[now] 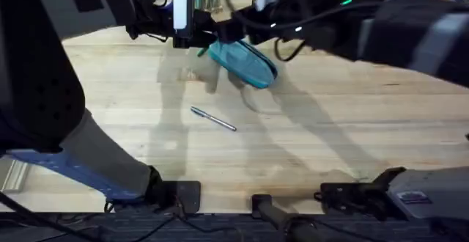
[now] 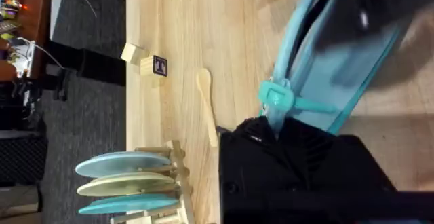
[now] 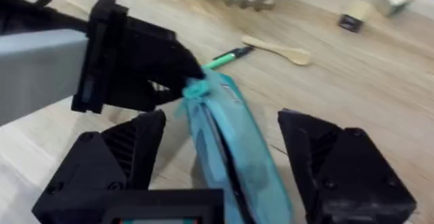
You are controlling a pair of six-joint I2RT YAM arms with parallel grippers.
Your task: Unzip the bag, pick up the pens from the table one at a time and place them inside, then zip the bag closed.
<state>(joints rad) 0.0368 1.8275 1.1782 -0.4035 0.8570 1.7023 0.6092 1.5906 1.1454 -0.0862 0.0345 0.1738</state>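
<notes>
The teal bag (image 1: 243, 64) rests on the table (image 1: 330, 132), its zipper running along the top. My left gripper (image 2: 271, 125) is shut on the bag's end, right at the teal zipper pull (image 2: 274, 95). My right gripper (image 3: 224, 176) stands open, one finger on each side of the bag (image 3: 230, 149) and a gap on both sides. The silver pen (image 1: 214, 119) lies on the table nearer the front. The green pen (image 3: 227, 58) lies on the wood just behind the bag, partly hidden by it.
A wooden spoon (image 3: 278, 49) lies behind the bag. Two small wooden blocks (image 2: 146, 61) sit farther back. A rack holding plates (image 2: 129, 183) stands at the far edge. Both arms crowd the space above the bag.
</notes>
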